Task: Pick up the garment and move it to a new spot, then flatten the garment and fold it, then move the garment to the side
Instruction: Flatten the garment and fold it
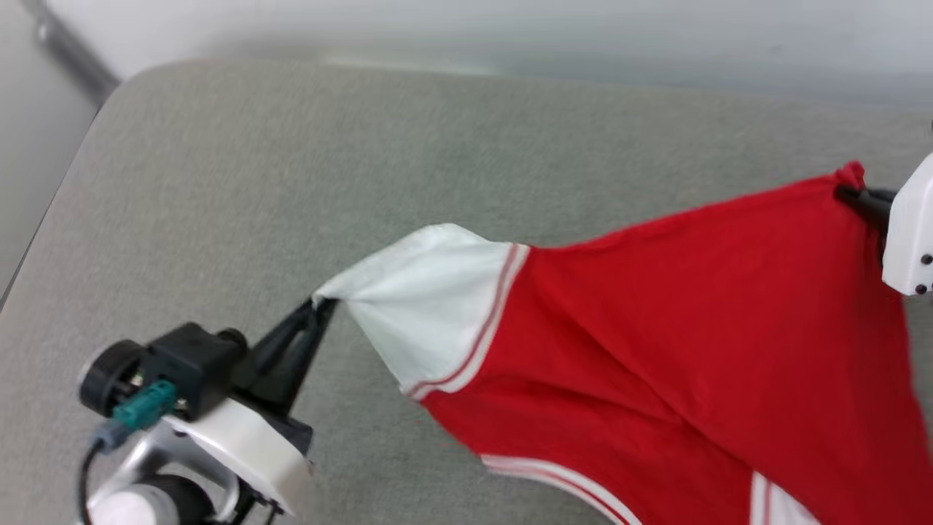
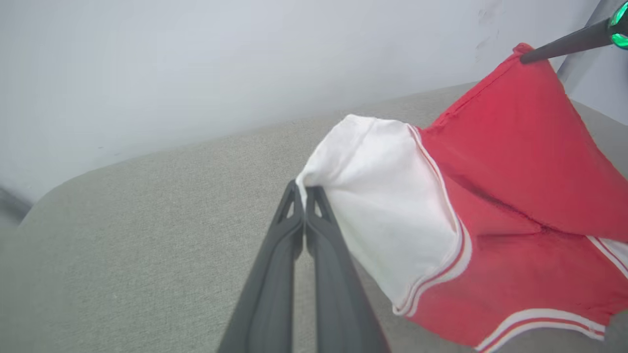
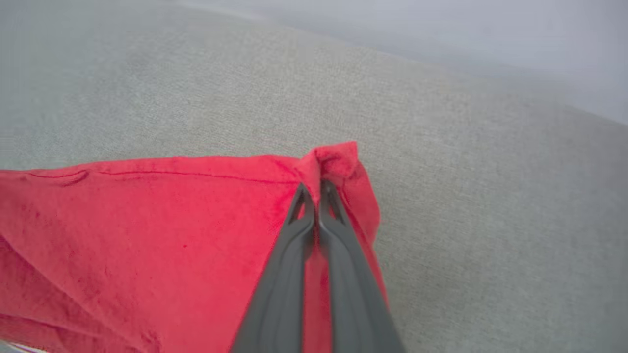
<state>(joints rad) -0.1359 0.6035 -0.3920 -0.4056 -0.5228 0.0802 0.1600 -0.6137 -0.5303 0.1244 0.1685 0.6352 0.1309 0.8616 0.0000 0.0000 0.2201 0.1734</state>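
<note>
- The garment (image 1: 656, 328), a red jersey, is strung up between both grippers over the grey fabric surface (image 1: 255, 182). Its lower part drops out past the bottom edge of the head view.
- Closest in, at the lower left of the head view, is the left gripper (image 1: 321, 305). Its two dark fingers are pressed together, pinching the gathered tip of the white sleeve panel (image 1: 430, 306).
- The left wrist view backs that up: the jaws are clamped tight, with white cloth bunched right at the tips.
- Just past that sleeve, the red-and-white stripe trim (image 1: 485, 321) marks where white gives way to red. A second striped band (image 1: 554, 474) runs along the low edge.
- Now the red body fans out to the right, pulled into long creases that run toward each grip point.
- Farther out, at the right edge of the head view, the right gripper (image 1: 849, 195) is clenched on a small pucker of red fabric at the shirt's corner.
- The right wrist view shows those fingers closed together with the red fold poking up beyond the tips. A stitched edge runs off to that view's left.
- Beyond it all, the grey surface rounds off at its far left corner and meets a pale wall (image 1: 510, 29).
</note>
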